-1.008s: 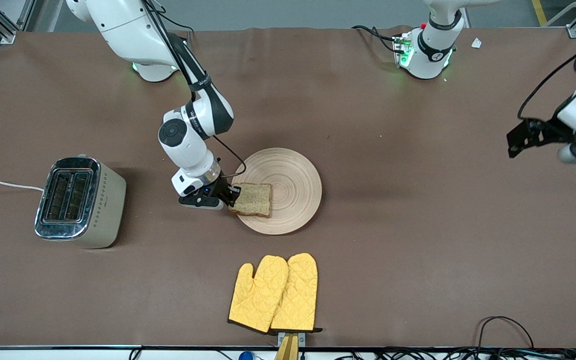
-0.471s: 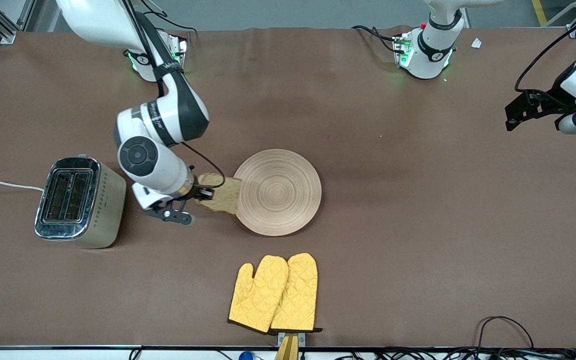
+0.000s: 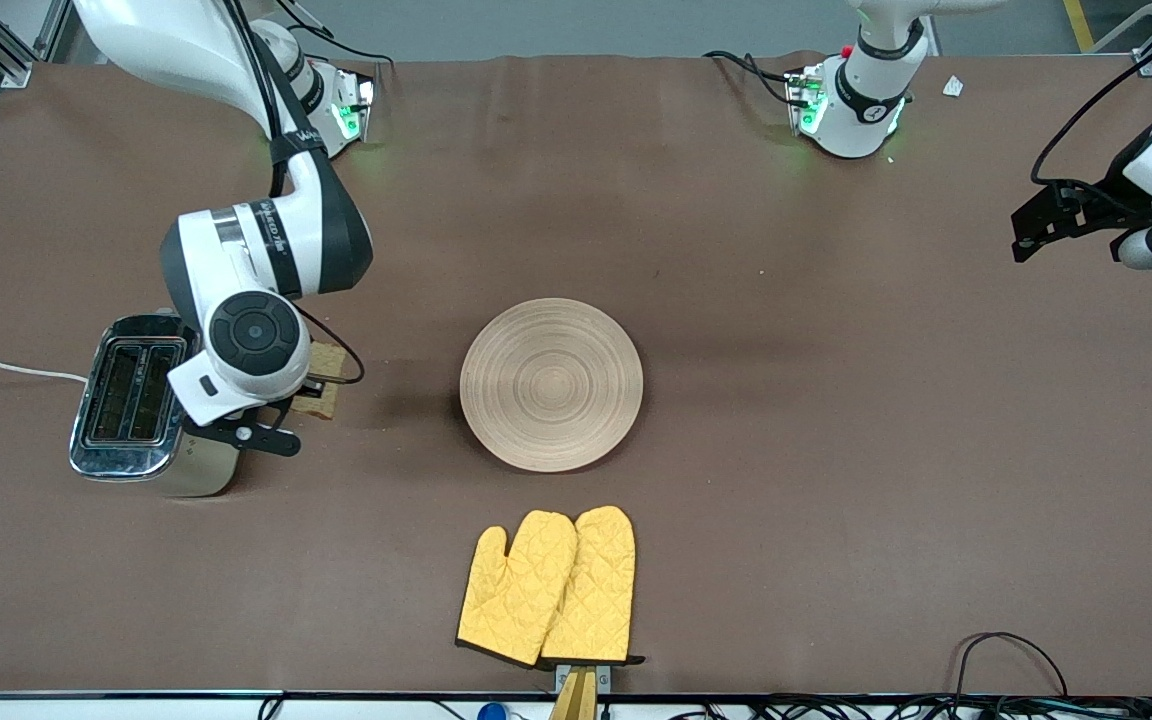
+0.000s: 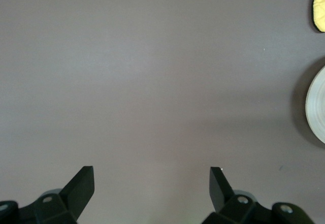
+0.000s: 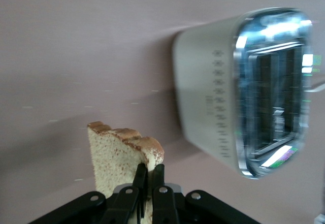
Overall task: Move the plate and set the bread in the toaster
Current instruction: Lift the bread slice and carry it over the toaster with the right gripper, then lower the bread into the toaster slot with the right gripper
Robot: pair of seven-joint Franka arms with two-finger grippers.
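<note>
We're carrying the bread [image 5: 119, 158] clamped in the right gripper [image 5: 148, 181], in the air beside the toaster [image 3: 131, 405]. Next we line the slice up over a slot and lower. Left gripper [image 4: 152, 183] waits, fingers apart; plate [image 3: 551, 384] sits mid-table.

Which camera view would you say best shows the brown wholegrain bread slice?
The right wrist view: the brown wholegrain bread slice stands unobstructed, pinched by the right gripper. The front view shows only a corner; the left wrist view, none.
</note>
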